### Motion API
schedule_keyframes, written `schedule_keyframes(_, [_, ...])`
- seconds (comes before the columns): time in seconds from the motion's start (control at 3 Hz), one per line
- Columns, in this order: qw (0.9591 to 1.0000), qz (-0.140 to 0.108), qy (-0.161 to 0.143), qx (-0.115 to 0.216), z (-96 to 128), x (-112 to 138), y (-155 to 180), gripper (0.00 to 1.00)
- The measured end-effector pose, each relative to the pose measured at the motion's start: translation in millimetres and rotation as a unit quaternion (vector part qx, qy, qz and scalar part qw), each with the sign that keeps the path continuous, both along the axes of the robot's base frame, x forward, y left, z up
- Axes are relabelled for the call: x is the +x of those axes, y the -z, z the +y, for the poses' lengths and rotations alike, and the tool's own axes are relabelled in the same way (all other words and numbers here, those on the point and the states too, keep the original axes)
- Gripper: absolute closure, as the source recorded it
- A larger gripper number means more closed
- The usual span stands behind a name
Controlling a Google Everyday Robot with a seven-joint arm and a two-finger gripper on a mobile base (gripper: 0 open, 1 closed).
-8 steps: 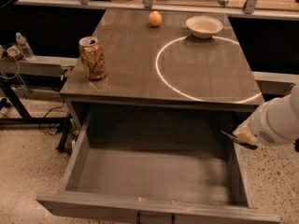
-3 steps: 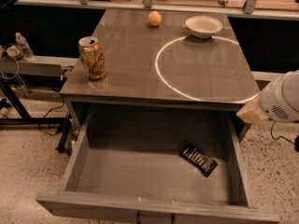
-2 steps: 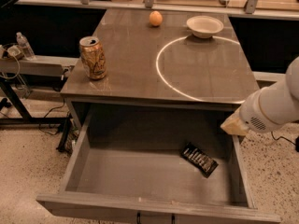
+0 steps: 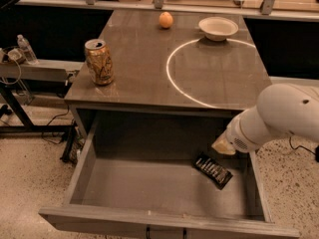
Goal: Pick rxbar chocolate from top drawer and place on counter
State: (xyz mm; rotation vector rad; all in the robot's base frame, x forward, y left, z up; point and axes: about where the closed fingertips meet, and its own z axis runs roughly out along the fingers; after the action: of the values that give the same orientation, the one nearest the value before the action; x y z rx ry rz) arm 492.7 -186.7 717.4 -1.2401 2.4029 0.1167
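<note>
Readable text: none. White lettering rows on bar wrapper (image 4: 213, 171) in drawer (image 4: 79, 169): illegible. Robot gripper (image 4: 224, 146): just above it, right side.

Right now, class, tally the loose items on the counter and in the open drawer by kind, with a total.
Soda can: 1, on the counter
Orange: 1, on the counter
Bowl: 1, on the counter
Rxbar chocolate: 1, in the top drawer
Total: 4
The gripper hangs near the bar, at the drawer's right side.

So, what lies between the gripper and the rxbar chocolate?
Nothing: in the camera view the gripper hangs just above the rxbar chocolate lying in the top drawer, with only a bare gap between them.
</note>
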Motion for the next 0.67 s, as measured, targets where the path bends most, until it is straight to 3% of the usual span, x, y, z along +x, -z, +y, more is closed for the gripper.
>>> schedule_keyframes(0.33, [1.0000,0.003,-0.008,-0.004,10.8,4.4,23.0,0.88])
schedule_keyframes(0.67, [0.9999,0.009,-0.013,-0.007,17.0,4.6,41.3,0.64])
